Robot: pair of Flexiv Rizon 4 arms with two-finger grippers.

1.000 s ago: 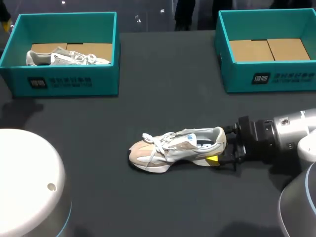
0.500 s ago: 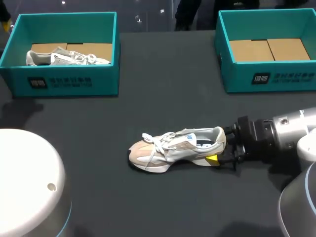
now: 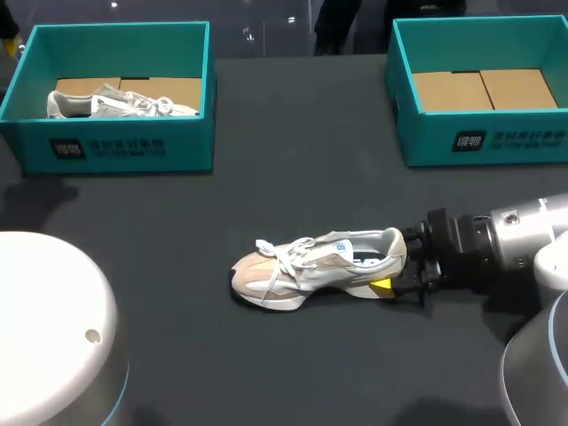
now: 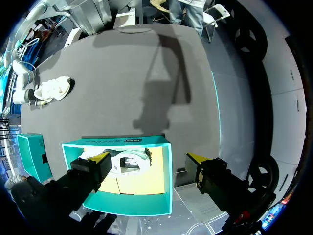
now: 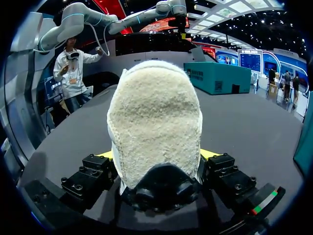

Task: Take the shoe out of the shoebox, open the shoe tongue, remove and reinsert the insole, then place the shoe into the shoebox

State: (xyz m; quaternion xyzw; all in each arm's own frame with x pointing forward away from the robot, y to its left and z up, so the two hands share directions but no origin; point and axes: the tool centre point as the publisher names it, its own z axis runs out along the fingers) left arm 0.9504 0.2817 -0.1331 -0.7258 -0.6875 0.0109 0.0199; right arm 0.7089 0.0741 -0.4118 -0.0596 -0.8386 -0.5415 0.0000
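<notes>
A beige and white shoe (image 3: 315, 266) lies on its sole in the middle of the dark table, toe pointing left. My right gripper (image 3: 390, 280) is at its heel, coming in from the right. In the right wrist view the fuzzy heel (image 5: 154, 122) fills the gap between the fingers, and my right gripper (image 5: 157, 155) is shut on it from both sides. My left gripper (image 4: 146, 159) hangs open high above the left teal shoebox (image 4: 127, 205), which holds a second shoe (image 4: 129, 164). The table shoe (image 4: 51, 89) shows far off in that view.
The left shoebox (image 3: 115, 146) with the second grey shoe (image 3: 115, 102) stands at the back left. An empty teal shoebox (image 3: 484, 138) with a cardboard floor stands at the back right. A white rounded part of my left arm (image 3: 53, 328) fills the front left.
My right gripper has closed a touch on the heel. The shoe and the left arm stay where they were.
</notes>
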